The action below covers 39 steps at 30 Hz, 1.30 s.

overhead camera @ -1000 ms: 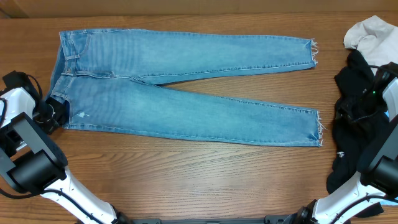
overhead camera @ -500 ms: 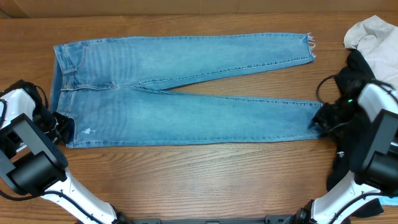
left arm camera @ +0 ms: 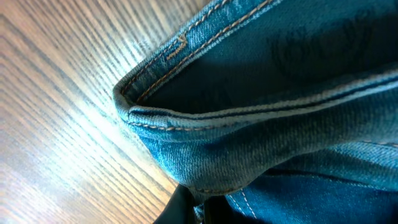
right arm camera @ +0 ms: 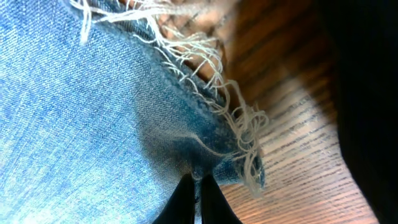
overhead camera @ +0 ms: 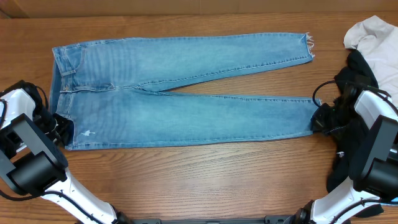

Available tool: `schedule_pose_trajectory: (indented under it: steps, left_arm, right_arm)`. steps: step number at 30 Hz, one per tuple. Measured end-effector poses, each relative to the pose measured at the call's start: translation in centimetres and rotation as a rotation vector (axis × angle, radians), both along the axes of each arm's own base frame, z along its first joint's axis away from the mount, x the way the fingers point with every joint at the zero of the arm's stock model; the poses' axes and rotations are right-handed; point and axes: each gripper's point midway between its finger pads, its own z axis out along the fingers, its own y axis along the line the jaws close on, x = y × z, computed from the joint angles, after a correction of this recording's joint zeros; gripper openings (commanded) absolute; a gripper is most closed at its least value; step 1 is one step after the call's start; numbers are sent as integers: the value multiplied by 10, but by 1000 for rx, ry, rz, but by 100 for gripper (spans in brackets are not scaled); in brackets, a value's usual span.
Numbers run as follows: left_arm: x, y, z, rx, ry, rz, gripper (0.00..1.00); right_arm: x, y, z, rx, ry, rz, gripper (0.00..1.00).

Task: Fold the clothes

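Observation:
The light blue jeans lie flat across the table, waistband at the left, frayed hems at the right, with a small rip near the left front edge. My left gripper is shut on the waistband corner, seen close in the left wrist view. My right gripper is shut on the near leg's frayed hem, with the fingertips pinching the denim. The far leg's hem lies free.
A black garment lies under and around the right arm at the right edge. An off-white cloth sits at the back right corner. Bare wooden table runs along the front.
The jeans have been pulled straighter with the waistband end shifted toward the front. The near leg now lies level. My right gripper came in and took hold of the near hem.

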Motion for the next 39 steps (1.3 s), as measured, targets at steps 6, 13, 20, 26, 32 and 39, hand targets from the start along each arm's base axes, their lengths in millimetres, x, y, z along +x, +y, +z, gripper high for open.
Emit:
schedule_pose_trajectory:
  steps: [6, 13, 20, 26, 32, 39]
  left_arm:
    - [-1, 0, 21, 24, -31, -1, 4]
    - [4, -6, 94, 97, -210, -2, 4]
    - [-1, -22, 155, 148, -373, -15, 4]
    - [-14, -39, 196, 181, -476, -33, 4]
    - [-37, -51, 238, 275, -572, -46, 4]
    - [-60, -61, 264, 346, -623, -50, 4]
  right_arm:
    - [14, -3, 11, -9, -33, 6, 4]
    - [45, -10, 82, -51, -184, 12, 4]
    - [41, -29, 181, -125, -395, -44, 4]
    - [12, -47, 217, -161, -458, -130, 4]
    - [-7, -50, 244, -231, -513, -154, 4]
    - [-17, -50, 268, -299, -572, -160, 4]
